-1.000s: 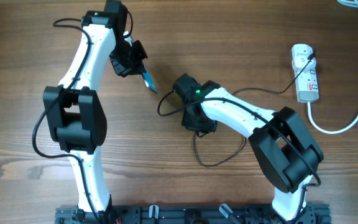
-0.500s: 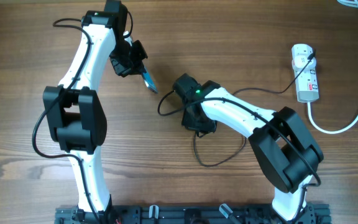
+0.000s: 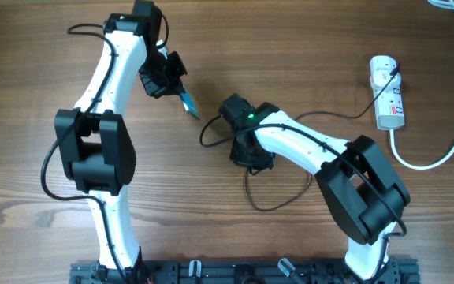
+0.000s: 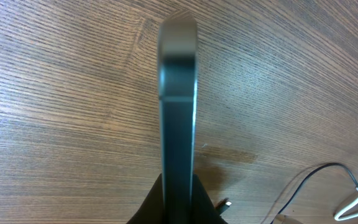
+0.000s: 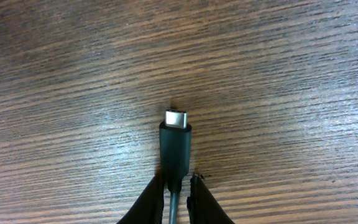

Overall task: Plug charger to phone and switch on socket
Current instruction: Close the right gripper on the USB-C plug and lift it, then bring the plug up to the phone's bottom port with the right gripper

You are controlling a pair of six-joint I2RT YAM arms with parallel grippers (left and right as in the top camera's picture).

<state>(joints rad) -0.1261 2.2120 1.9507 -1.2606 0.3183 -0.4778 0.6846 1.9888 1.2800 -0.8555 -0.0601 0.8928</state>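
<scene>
My left gripper [image 3: 172, 79] is shut on the phone [image 3: 188, 101] and holds it on edge above the table; the turquoise screen shows in the overhead view. In the left wrist view the phone [image 4: 178, 106] is seen edge-on between my left gripper's fingers [image 4: 178, 205]. My right gripper [image 3: 228, 110] is closing on the charger's plug end [image 5: 176, 143], its metal tip pointing away over the wood, a short way right of the phone. The black charger cable [image 3: 333, 117] runs to the white socket [image 3: 388, 102] at the far right.
A thick white cord [image 3: 448, 150] loops from the socket along the right edge. Slack black cable [image 3: 274, 207] loops on the table below my right arm. A small plug tip [image 4: 224, 203] shows near the phone in the left wrist view.
</scene>
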